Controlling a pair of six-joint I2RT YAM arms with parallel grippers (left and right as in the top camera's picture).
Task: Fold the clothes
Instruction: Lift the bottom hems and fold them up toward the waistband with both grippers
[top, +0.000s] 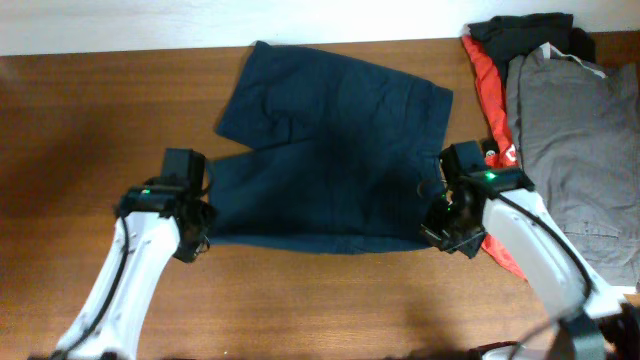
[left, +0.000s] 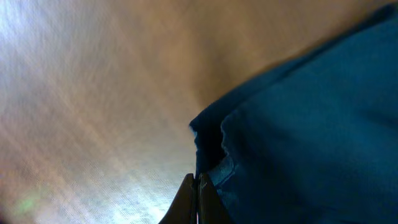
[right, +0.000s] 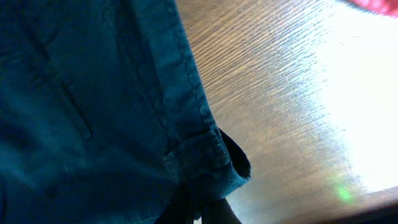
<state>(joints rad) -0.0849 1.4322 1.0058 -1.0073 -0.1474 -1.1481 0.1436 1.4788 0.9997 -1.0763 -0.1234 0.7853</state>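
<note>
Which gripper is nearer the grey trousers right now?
Right. The right gripper is at the dark navy-blue cotton shorts' right corner, close to the grey fabric trousers; the left gripper is at the shorts' left corner, the whole garment's width farther away.

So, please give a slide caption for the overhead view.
The left tool and right tool pinch the near corners of the navy shorts on a wooden table.
</note>
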